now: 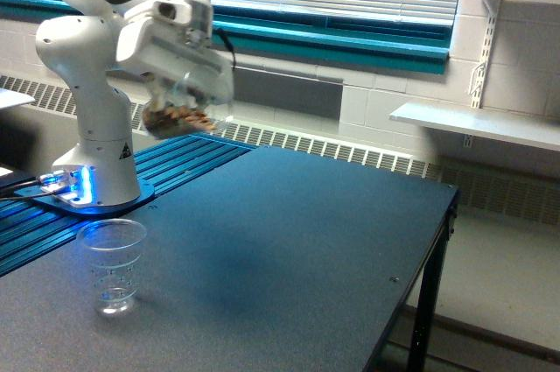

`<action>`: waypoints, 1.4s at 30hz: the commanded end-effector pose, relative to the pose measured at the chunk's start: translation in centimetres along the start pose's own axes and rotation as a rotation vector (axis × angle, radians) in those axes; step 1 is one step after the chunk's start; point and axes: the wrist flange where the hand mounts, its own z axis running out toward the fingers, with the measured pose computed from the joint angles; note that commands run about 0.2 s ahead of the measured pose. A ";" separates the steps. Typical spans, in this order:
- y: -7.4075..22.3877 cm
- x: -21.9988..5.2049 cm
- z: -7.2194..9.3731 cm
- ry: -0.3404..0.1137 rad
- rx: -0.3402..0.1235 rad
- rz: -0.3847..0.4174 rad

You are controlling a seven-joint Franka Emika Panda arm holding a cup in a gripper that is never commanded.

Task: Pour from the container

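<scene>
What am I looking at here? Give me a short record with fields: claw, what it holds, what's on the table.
claw: shut on the container, held up in the air
container: clear, tilted, brown bits inside, blurred
cup: clear ribbed plastic, upright on the table, lower and toward the exterior view's left
table: dark top
pouring: none visible yet

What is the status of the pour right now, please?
Gripper shut on container, held in the air, nuts inside. Clear cup upright on table, lower and toward the exterior view's left. Nothing between them.
</scene>
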 end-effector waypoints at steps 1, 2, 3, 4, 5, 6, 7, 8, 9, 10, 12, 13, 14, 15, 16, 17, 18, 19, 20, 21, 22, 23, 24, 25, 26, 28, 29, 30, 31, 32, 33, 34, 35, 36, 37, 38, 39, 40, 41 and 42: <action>2.3 -0.8 0.7 -0.018 -0.023 0.031; 2.6 -0.9 0.8 -0.020 -0.026 0.036; 2.9 -1.0 0.9 -0.022 -0.029 0.041; 3.3 -1.1 1.0 -0.025 -0.032 0.048; 3.6 -1.2 1.0 -0.026 -0.033 0.053; 4.0 -1.3 1.1 -0.028 -0.038 0.059; 4.3 -1.4 1.2 -0.031 -0.042 0.063; 4.8 -1.5 1.3 -0.033 -0.046 0.069; 5.1 -1.4 1.4 -0.035 -0.049 0.075; 5.5 -1.4 1.4 -0.036 -0.052 0.082; 6.5 -1.2 1.6 -0.037 -0.064 0.097; 7.0 -1.1 1.6 -0.037 -0.069 0.103; 7.4 -0.9 1.7 -0.036 -0.073 0.111; 7.8 -0.7 1.7 -0.038 -0.077 0.117; 8.3 -0.7 1.8 -0.042 -0.083 0.123; 8.6 -0.8 2.0 -0.046 -0.088 0.126; 9.0 -1.0 2.1 -0.051 -0.092 0.129; 9.3 -1.2 2.3 -0.058 -0.096 0.132; 9.6 -1.3 2.5 -0.063 -0.099 0.137; 9.9 -1.3 2.6 -0.066 -0.102 0.141; 10.3 -1.4 2.7 -0.069 -0.107 0.145; 10.7 -1.5 2.9 -0.073 -0.113 0.147; 11.1 -1.5 3.0 -0.077 -0.117 0.151; 11.3 -1.5 3.1 -0.080 -0.120 0.155; 11.6 -1.6 3.3 -0.084 -0.123 0.158; 11.9 -1.8 3.6 -0.095 -0.127 0.160; 12.0 -1.9 3.7 -0.100 -0.126 0.160; 12.0 -1.9 3.8 -0.105 -0.127 0.160; 12.1 -2.1 4.0 -0.112 -0.128 0.160; 12.2 -2.2 4.1 -0.117 -0.128 0.160; 12.2 -2.3 4.3 -0.122 -0.130 0.158; 12.3 -2.5 4.5 -0.127 -0.133 0.156; 12.5 -2.6 4.6 -0.131 -0.135 0.156; 12.6 -2.6 4.8 -0.135 -0.136 0.157; 12.7 -2.7 4.9 -0.139 -0.139 0.156; 12.8 -2.8 5.1 -0.144 -0.142 0.155; 12.9 -2.8 5.2 -0.147 -0.144 0.154; 13.0 -2.8 5.4 -0.150 -0.146 0.153; 13.0 -2.8 5.6 -0.154 -0.148 0.150; 13.0 -2.9 5.7 -0.157 -0.149 0.146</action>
